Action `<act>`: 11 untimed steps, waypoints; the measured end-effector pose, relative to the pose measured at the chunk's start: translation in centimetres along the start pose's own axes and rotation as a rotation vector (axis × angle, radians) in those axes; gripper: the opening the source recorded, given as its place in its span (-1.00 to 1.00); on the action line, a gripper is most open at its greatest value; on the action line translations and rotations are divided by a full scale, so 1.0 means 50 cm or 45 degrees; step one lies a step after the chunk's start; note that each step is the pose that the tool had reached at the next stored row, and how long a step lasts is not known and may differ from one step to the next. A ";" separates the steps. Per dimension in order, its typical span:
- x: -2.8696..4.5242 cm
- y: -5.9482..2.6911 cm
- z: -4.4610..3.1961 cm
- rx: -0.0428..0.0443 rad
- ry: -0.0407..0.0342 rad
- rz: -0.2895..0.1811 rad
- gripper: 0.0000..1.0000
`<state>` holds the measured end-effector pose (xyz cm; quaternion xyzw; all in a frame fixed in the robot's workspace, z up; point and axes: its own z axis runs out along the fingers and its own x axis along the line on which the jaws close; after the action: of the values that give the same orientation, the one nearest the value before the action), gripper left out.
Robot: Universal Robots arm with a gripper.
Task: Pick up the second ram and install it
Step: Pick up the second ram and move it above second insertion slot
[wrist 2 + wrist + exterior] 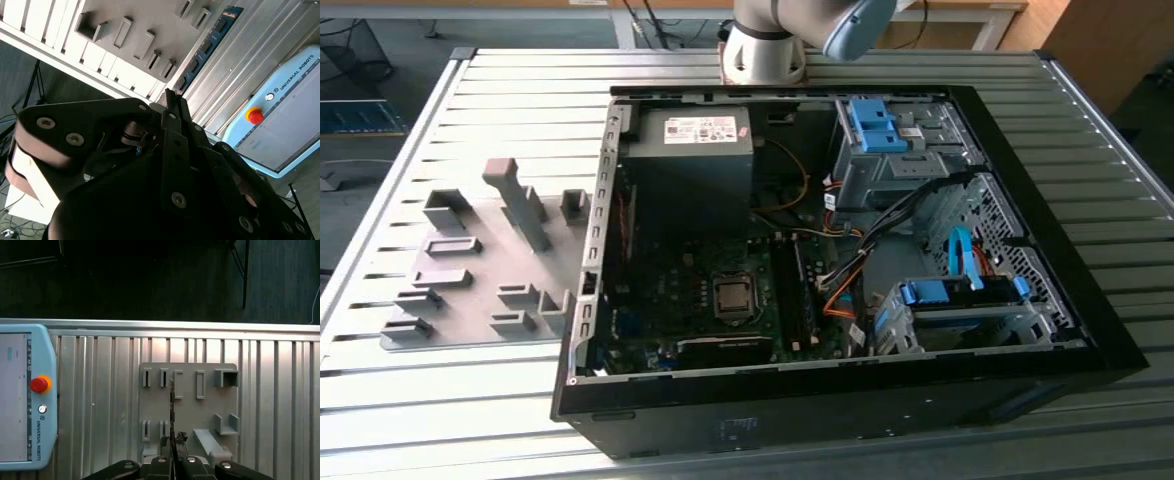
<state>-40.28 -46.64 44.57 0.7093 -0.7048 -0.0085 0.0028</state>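
Observation:
The second ram (210, 45) is a narrow blue stick with black chips, and it juts out from between my fingertips. My gripper (170, 100) is shut on its near end. In the first wrist view the second ram (172, 405) shows edge-on as a thin line rising from the gripper (173, 440). I hang well above the grey holder plate (190, 415). The open computer case (854, 385) lies on the table at the exterior view's right. Inside it, long dark slots (794, 290) run beside the processor socket (734, 297).
The grey holder plate (467, 290) with raised brackets sits on the ribbed metal table (520, 100), at the exterior view's left of the case. A light blue teach pendant (22, 400) with a red button lies on the table beside the plate. The arm's base (763, 50) stands behind the case.

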 end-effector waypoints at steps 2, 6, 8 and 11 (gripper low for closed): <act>0.000 -0.007 0.000 0.000 0.0002 0.000 -0.73; 0.000 -0.013 0.000 0.000 0.0002 0.000 -0.73; 0.000 -0.016 0.000 0.000 0.0002 0.000 -0.73; 0.000 -0.020 0.000 0.000 0.0002 0.000 -0.73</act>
<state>-39.30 -46.64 44.57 0.7094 -0.7048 -0.0085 0.0030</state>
